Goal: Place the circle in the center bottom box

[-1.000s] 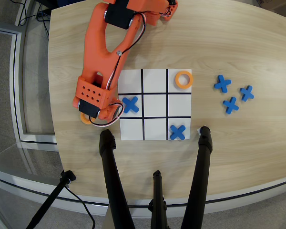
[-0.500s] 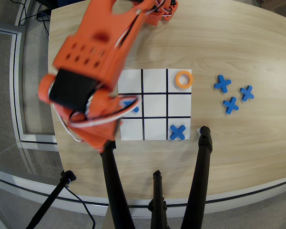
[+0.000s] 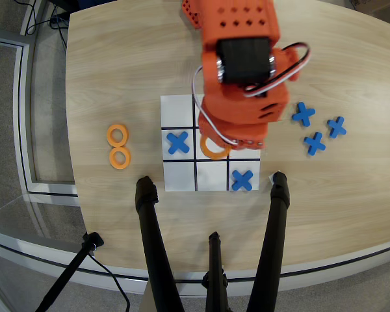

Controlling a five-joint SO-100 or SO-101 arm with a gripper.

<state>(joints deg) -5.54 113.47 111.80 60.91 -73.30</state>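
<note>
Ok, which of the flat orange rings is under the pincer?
The flat orange ring held over the white board's centre cell; two others lie stacked off-board, left in the overhead view.

center bottom box (image 3: pixel 212 175) bare, blue cross (image 3: pixel 242 180) just right of it

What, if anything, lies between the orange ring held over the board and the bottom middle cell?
Nothing visible. In the overhead view the ring lies directly above the bottom middle cell, which is bare. The nearest blue cross lies aside, one cell to the right.
</note>
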